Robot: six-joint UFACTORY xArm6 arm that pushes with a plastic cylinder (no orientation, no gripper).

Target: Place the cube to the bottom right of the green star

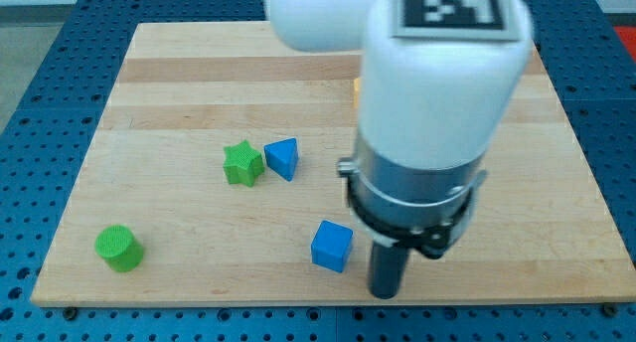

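A blue cube (pixel 331 246) lies near the board's bottom edge, below and to the right of the green star (pixel 242 164). My tip (pixel 385 292) stands just right of the cube, slightly lower, with a small gap between them. A blue triangular block (pixel 282 158) sits right beside the star on its right side.
A green cylinder (pixel 119 248) sits at the board's bottom left. A sliver of a yellow block (pixel 355 85) shows at the arm's left edge, mostly hidden. The arm's white body (pixel 437 84) covers the upper middle of the wooden board (pixel 179 74).
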